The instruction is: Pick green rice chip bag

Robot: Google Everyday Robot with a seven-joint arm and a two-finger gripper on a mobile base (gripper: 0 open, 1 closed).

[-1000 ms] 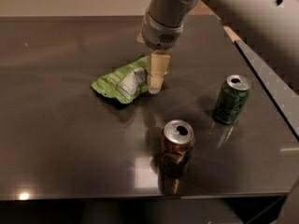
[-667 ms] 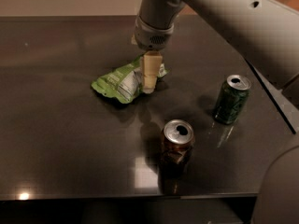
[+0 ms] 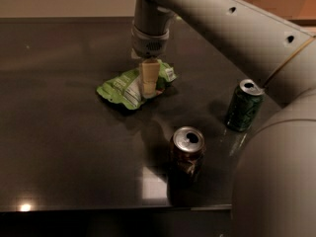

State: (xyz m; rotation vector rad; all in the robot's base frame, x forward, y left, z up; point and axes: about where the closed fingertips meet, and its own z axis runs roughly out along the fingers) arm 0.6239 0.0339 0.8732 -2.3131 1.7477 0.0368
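The green rice chip bag (image 3: 120,87) lies flat and crumpled on the dark table (image 3: 59,132), left of centre, with its white label panel facing up. My gripper (image 3: 149,89) points straight down and sits right over the middle of the bag, at or touching its surface. It hides the centre of the bag. My grey arm comes in from the upper right.
A dark green soda can (image 3: 243,106) stands upright to the right of the bag. A brown can (image 3: 187,152) stands upright nearer the front edge. My arm's elbow (image 3: 276,181) fills the lower right corner.
My gripper has moved left from the bag's right end to above its middle. The arm has swung closer to the camera. The bag and cans have not moved.
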